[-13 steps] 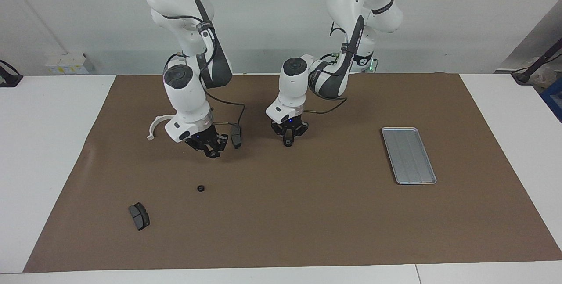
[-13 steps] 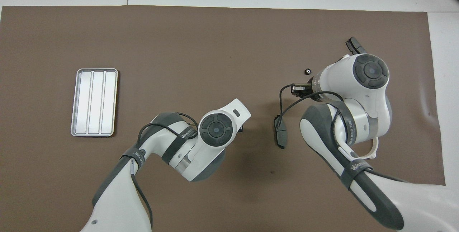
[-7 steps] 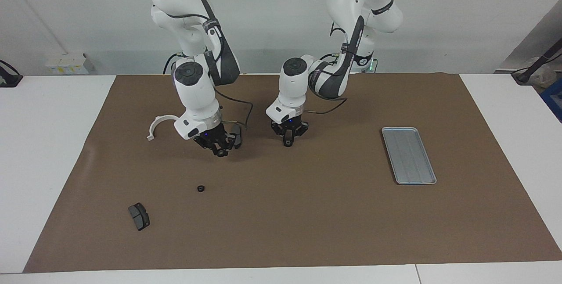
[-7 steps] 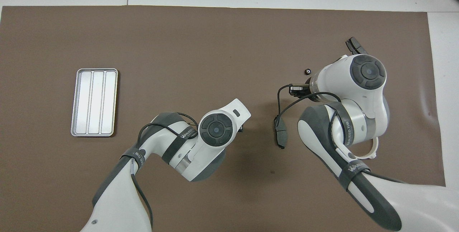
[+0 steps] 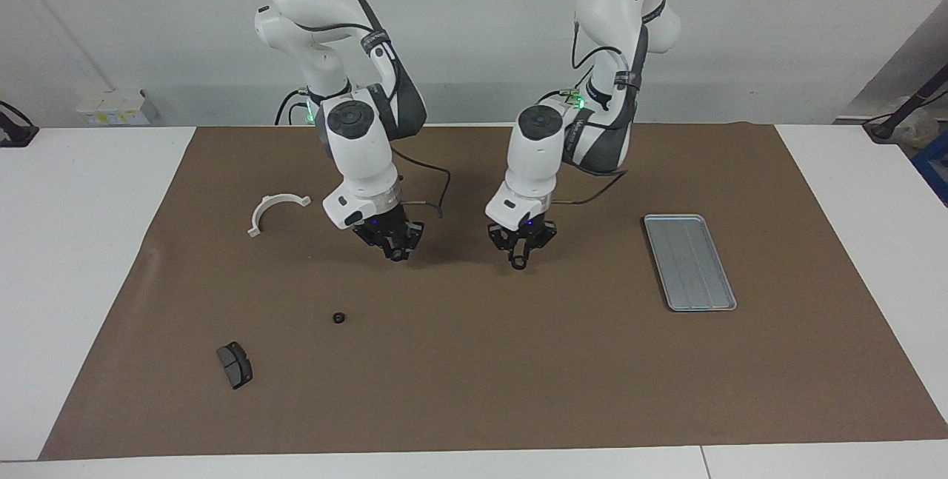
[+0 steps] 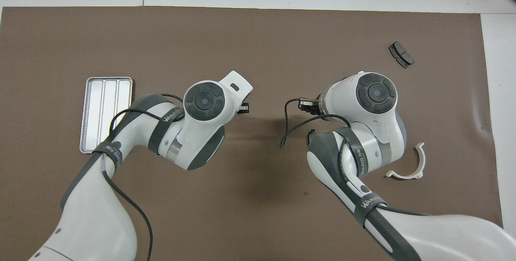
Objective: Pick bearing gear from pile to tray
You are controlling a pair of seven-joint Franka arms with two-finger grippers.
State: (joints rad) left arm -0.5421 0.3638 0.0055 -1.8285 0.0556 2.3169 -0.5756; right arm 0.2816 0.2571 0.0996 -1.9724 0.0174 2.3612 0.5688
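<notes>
— What takes up most of the table [image 5: 74,279]?

— A brown mat [image 5: 474,390] covers nearly all of it. Both arms reach down over its middle, side by side.

— And the grippers?

— The right gripper [image 5: 398,251] hangs low over bare mat, between the pile and the centre. The left gripper [image 5: 521,260] hangs over bare mat just beside it, on the tray's side. I cannot tell whether either pair of jaws is apart or together, or whether anything sits between them.

— Where is the tray [image 5: 689,262]?

— It lies flat on the mat toward the left arm's end, well apart from both grippers.

— And the pile?

— It is scattered toward the right arm's end. The white curved bracket [image 5: 281,199] lies nearest the robots. A dark grey brake pad [image 5: 235,365] lies farthest from them.

— The bearing gear?

— A small black ring [image 5: 338,317] rests on the mat between bracket and brake pad, touched by nothing and well apart from the tray.
</notes>
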